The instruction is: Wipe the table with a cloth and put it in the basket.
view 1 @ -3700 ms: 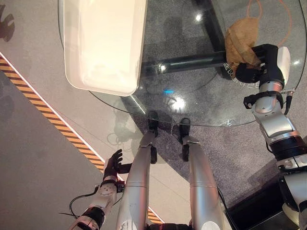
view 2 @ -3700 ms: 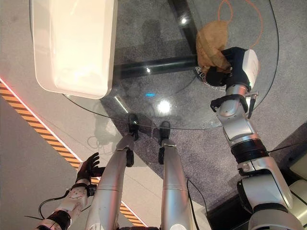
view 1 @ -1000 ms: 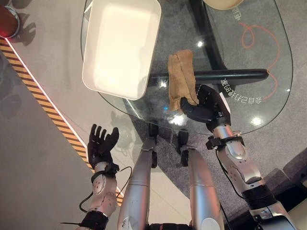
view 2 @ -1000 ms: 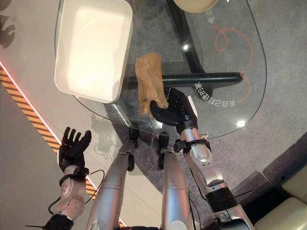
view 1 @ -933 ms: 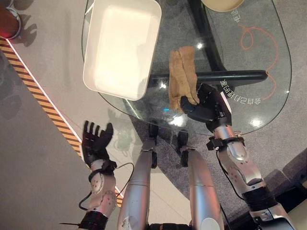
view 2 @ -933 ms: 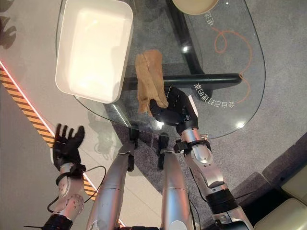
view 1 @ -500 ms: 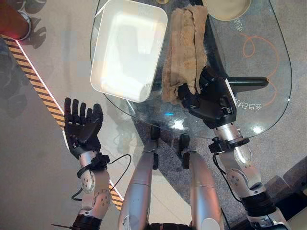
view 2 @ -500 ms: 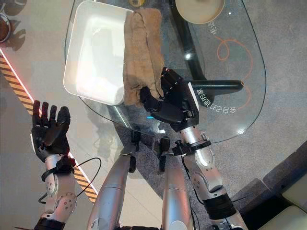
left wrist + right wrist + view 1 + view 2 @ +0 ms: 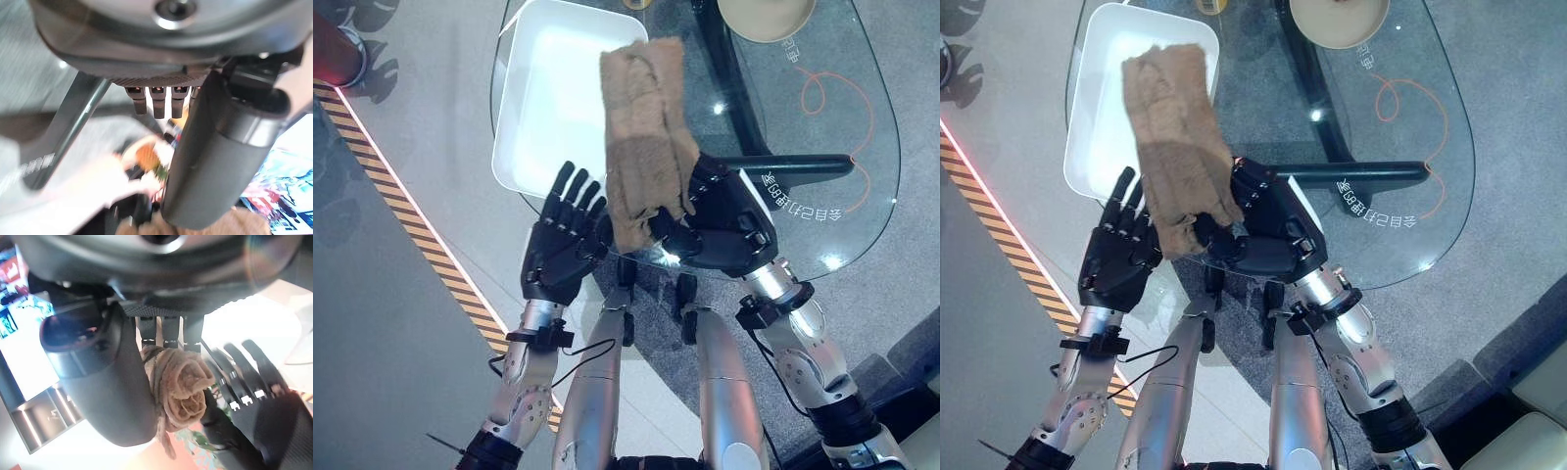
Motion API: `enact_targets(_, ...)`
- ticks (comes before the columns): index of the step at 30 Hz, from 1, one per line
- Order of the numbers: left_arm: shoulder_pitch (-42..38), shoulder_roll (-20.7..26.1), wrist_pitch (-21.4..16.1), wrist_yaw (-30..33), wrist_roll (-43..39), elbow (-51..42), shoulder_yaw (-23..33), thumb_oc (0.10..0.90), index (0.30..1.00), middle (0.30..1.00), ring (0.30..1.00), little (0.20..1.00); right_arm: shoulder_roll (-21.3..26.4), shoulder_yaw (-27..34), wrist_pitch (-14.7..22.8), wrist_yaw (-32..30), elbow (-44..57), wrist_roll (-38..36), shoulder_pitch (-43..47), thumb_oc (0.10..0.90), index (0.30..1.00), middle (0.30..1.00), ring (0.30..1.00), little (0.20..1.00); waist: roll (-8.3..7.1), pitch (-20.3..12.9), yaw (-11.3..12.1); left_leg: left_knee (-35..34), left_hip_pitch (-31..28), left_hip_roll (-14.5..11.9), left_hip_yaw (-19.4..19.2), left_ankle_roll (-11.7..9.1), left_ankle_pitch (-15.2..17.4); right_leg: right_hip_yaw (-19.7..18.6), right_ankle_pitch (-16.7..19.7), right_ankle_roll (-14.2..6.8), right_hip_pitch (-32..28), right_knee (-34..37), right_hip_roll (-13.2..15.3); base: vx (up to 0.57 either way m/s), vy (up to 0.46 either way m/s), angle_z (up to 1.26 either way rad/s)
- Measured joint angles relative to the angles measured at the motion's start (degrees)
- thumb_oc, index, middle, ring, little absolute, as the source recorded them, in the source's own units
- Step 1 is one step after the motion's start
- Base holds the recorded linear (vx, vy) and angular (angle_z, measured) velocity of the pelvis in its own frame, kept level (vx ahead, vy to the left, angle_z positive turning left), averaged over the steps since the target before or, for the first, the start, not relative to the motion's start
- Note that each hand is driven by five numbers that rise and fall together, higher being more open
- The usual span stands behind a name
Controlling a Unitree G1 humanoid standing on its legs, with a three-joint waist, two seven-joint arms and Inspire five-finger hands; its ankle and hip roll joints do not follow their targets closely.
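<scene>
I see the right hand (image 9: 720, 220) grasping the cloth (image 9: 646, 137), long axis toward the basket (image 9: 543, 108), left hand (image 9: 563, 245) open beside it.

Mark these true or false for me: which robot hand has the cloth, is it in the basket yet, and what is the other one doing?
1. The right robot hand grips the cloth. True.
2. The cloth lies flat in the white basket. False: it is held up in the hand, not released.
3. The left robot hand is clenched in a fist. False: its fingers are spread open beside the cloth.
4. A round tan dish sits at the glass table's far side. True.
</scene>
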State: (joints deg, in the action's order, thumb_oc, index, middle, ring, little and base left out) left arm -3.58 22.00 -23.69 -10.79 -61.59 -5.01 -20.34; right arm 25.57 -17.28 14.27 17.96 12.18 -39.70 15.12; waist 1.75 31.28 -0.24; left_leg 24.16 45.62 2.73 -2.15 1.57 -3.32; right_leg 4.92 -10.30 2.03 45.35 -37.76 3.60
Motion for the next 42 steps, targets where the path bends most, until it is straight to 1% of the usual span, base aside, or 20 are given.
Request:
enact_targets(1, -0.1, 0.2, 0.7, -1.7, -2.4, 0.1, -0.4, 0.8, 0.9, 0.9, 0.9, 0.9, 0.2, -0.1, 0.0, 0.0, 0.0, 0.0, 0.0, 0.1, 0.3, 0.3, 0.3, 0.2, -0.32, 0.0, 0.0, -0.1, -0.2, -0.1, -0.3, 0.1, 0.1, -0.5, 0.0, -0.1, 0.0, 0.0, 0.0, 0.0, 0.004, -0.12)
enact_targets(3, -0.3, 1.1, 1.2, -3.1, -4.7, 0.1, -1.3, 0.8, 0.9, 0.9, 0.9, 0.9, 0.7, -0.2, 0.0, 0.0, 0.0, 0.1, 0.0, 0.1, 0.3, 0.3, 0.3, 0.2, -0.34, 0.0, -0.2, 0.0, -0.4, -0.1, -0.4, 0.2, 0.1, -0.7, 0.1, -0.2, -0.1, 0.0, 0.0, 0.0, 0.0, -0.07)
enact_targets(5, -0.4, 1.7, 2.7, -5.0, -7.5, 0.1, -1.6, 0.8, 0.9, 0.9, 0.9, 0.9, 1.7, -0.2, 0.1, -0.1, 0.0, 0.8, 0.0, 0.1, 0.3, 0.3, 0.3, 0.2, -0.36, 0.0, -0.2, 0.0, -0.4, -0.1, -0.4, 0.2, 0.1, -0.7, 0.2, -0.3, -0.2, 0.0, 0.0, 0.0, 0.0, 0.0)
enact_targets(10, 0.2, 3.2, 4.3, -6.4, -11.2, 0.5, -1.6, 0.8, 0.9, 0.9, 0.9, 0.9, 3.1, -0.7, 0.3, -0.7, -0.6, 2.9, 0.0, 0.1, 0.3, 0.3, 0.3, 0.2, -0.56, 0.0, -0.2, 0.9, -0.7, -0.2, -0.4, 0.4, 0.5, -0.7, -0.2, -0.5, -0.9, 0.2, 0.2, 0.01, 0.001, 0.0)
enact_targets(13, 0.9, 4.3, 4.7, -7.4, -13.1, 0.6, -1.5, 0.8, 0.9, 0.9, 0.9, 0.9, 4.4, -0.9, 0.2, -1.1, -0.5, 5.6, -0.3, 0.1, 0.3, 0.3, 0.3, 0.2, -0.97, -0.1, -0.3, 0.9, -0.8, -0.2, -0.6, 0.4, 0.9, -0.9, -0.2, -0.5, -1.1, 0.1, 0.0, 0.05, 0.01, -0.02)
enact_targets(16, 1.3, 4.4, 5.1, -9.1, -16.3, 0.6, -1.5, 0.8, 0.9, 0.9, 0.9, 0.9, 5.2, -1.1, 0.2, -3.0, -0.5, 10.6, -0.3, 0.1, 0.3, 0.3, 0.3, 0.2, -1.06, 0.0, -0.3, 0.9, -0.8, -0.1, -0.7, 0.4, 0.9, -1.0, 0.0, -0.4, -1.1, 0.2, 0.0, 0.0, 0.0, 0.0)
enact_targets(17, 1.2, 4.5, 5.4, -9.7, -17.4, 0.6, -1.5, 0.8, 0.9, 0.9, 0.9, 0.9, 6.4, -1.2, 0.3, -4.6, -0.6, 12.6, -0.3, 0.1, 0.3, 0.3, 0.3, 0.2, -1.07, 0.0, -0.1, 0.9, -0.8, -0.1, -0.7, 0.4, 0.9, -1.0, 0.0, -0.4, -1.1, 0.3, 0.0, 0.0, 0.0, 0.0)
enact_targets(19, 1.3, 5.7, 5.8, -10.8, -18.3, 0.5, -1.3, 0.8, 0.9, 0.9, 0.9, 0.9, 8.9, -1.1, 0.4, -6.4, -1.6, 12.8, -0.5, 0.1, 0.3, 0.3, 0.3, 0.2, -1.18, 0.0, 0.1, 0.7, -0.7, 0.0, -0.6, 0.4, 0.9, -0.9, 0.0, -0.4, -1.2, 0.4, 0.1, 0.0, 0.0, 0.0)
enact_targets(21, 1.6, 6.7, 5.8, -11.3, -18.7, 0.5, -0.8, 0.8, 0.9, 0.9, 0.9, 0.9, 9.3, -0.2, 1.0, -8.2, -2.8, 12.5, -1.4, 0.1, 0.3, 0.3, 0.3, 0.2, -1.36, 0.0, 0.1, 0.6, -0.7, 0.0, -0.6, 0.5, 1.0, -0.9, 0.0, -0.4, -1.2, 0.7, 0.1, 0.0, 0.0, 0.0)
enact_targets(25, 1.6, 6.4, 5.9, -11.3, -18.8, 0.5, -0.5, 0.8, 0.9, 0.9, 0.9, 0.9, 8.2, 1.0, 2.4, -10.9, -3.4, 10.3, -3.0, 0.1, 0.3, 0.3, 0.3, 0.2, -1.39, 0.0, -0.3, 1.0, -0.6, 0.0, -1.2, 1.0, 1.3, -1.4, 0.2, -1.0, -1.2, 0.9, 0.0, 0.0, 0.015, -0.04)
enact_targets(27, 1.6, 6.2, 6.1, -11.3, -18.8, 0.5, -0.3, 0.8, 0.9, 0.9, 0.9, 0.9, 6.9, 1.6, 4.3, -11.5, -3.3, 9.2, -3.6, 0.1, 0.3, 0.3, 0.3, 0.2, -1.4, 0.0, -0.5, 1.0, -0.7, 0.0, -1.5, 1.0, 0.9, -1.8, 0.4, -1.3, -1.1, 0.9, -0.1, 0.0, 0.001, -0.06)
enact_targets(29, 1.8, 5.4, 6.9, -11.3, -18.8, 0.6, 0.8, 0.8, 0.9, 0.9, 0.9, 0.9, 5.2, 2.0, 5.9, -12.1, -3.4, 6.9, -3.5, 0.1, 0.3, 0.3, 0.3, 0.2, -1.5, 0.0, -1.1, 1.3, -0.8, 0.0, -1.9, 1.3, 1.8, -2.1, 0.0, -1.4, -1.3, 1.0, 0.0, 0.0, 0.0, -0.05)
enact_targets(30, 1.9, 5.3, 7.0, -11.3, -18.8, 0.6, 0.9, 0.8, 0.9, 0.9, 0.9, 0.9, 4.8, 2.1, 6.4, -12.2, -3.4, 6.1, -3.5, 0.1, 0.3, 0.3, 0.3, 0.2, -1.48, 0.0, -1.2, 1.0, -0.8, -0.1, -1.8, 1.1, 1.3, -2.2, 0.2, -1.6, -1.2, 0.8, -0.1, 0.0, 0.003, -0.03)
enact_targets(31, 2.0, 5.3, 7.1, -11.3, -18.8, 0.5, 1.1, 0.8, 0.9, 0.9, 0.9, 0.9, 4.0, 2.5, 7.4, -12.2, -3.4, 4.9, -3.5, 0.1, 0.3, 0.3, 0.3, 0.2, -1.52, 0.0, -1.5, 1.3, -0.9, 0.0, -1.9, 1.2, 1.9, -2.2, 0.0, -1.5, -1.3, 0.9, -0.1, -0.06, 0.002, -0.02)
enact_targets(32, 1.8, 5.2, 7.1, -11.3, -18.8, 0.6, 1.2, 0.8, 0.9, 0.9, 0.9, 0.9, 2.4, 3.3, 8.8, -12.4, -3.4, 3.5, -3.6, 0.1, 0.3, 0.3, 0.3, 0.2, -1.52, 0.0, -1.5, 0.9, -0.8, 0.0, -2.1, 1.0, 1.2, -2.3, 0.3, -1.7, -1.0, 0.6, 0.0, -0.07, 0.007, -0.02)
enact_targets(33, 1.8, 5.1, 7.1, -11.3, -18.8, 0.6, 1.4, 0.8, 0.9, 0.9, 0.9, 0.9, 1.1, 3.8, 9.6, -13.1, -3.4, 2.9, -3.5, 0.1, 0.3, 0.3, 0.3, 0.2, -1.52, 0.0, -1.6, 0.9, -0.7, 0.0, -2.1, 0.8, 1.5, -2.4, 0.2, -1.6, -0.9, 0.8, 0.0, -0.07, 0.008, -0.03)
enact_targets(34, 2.0, 4.8, 7.2, -11.3, -18.8, 0.7, 1.7, 0.8, 0.9, 0.9, 0.9, 0.9, 0.1, 4.3, 10.1, -13.6, -3.4, 2.4, -3.5, 0.1, 0.3, 0.3, 0.3, 0.2, -1.52, 0.0, -1.8, 1.4, -0.8, 0.0, -2.1, 1.2, 1.8, -2.4, -0.1, -1.4, -1.1, 0.8, 0.0, 0.0, 0.0, 0.0)
enact_targets(36, 2.6, 4.2, 7.3, -11.4, -18.7, 0.7, 2.1, 0.8, 0.9, 0.9, 0.9, 0.9, -1.0, 5.4, 10.4, -14.4, -3.4, 1.8, -4.1, 0.1, 0.3, 0.3, 0.3, 0.2, -1.59, -0.1, -1.7, 1.0, -1.4, 0.0, -2.2, 1.3, 2.0, -2.6, -0.2, -1.2, -1.6, 1.0, 0.1, 0.07, 0.015, -0.03)
enact_targets(39, 3.4, 3.1, 7.4, -11.4, -18.6, 0.6, 2.5, 0.8, 0.9, 0.9, 0.9, 0.9, -1.0, 5.8, 10.3, -14.4, -3.3, 1.8, -4.8, 0.1, 0.3, 0.3, 0.3, 0.2, -1.59, -0.1, -1.7, 0.7, -1.7, 0.0, -2.2, 1.3, 2.1, -2.7, -0.2, -1.2, -1.8, 1.0, -0.1, 0.02, 0.003, -0.02)
enact_targets(42, 3.3, 3.1, 7.4, -11.4, -17.8, 0.6, 2.4, 0.8, 0.9, 0.9, 0.9, 0.9, -0.9, 5.0, 8.7, -14.3, -3.3, 2.1, -5.0, 0.1, 0.3, 0.3, 0.3, 0.2, -1.59, -0.1, -1.6, 0.4, -1.7, 0.0, -2.2, 1.2, 2.0, -2.7, -0.3, -1.2, -1.7, 1.1, -0.1, 0.0, 0.0, 0.0)
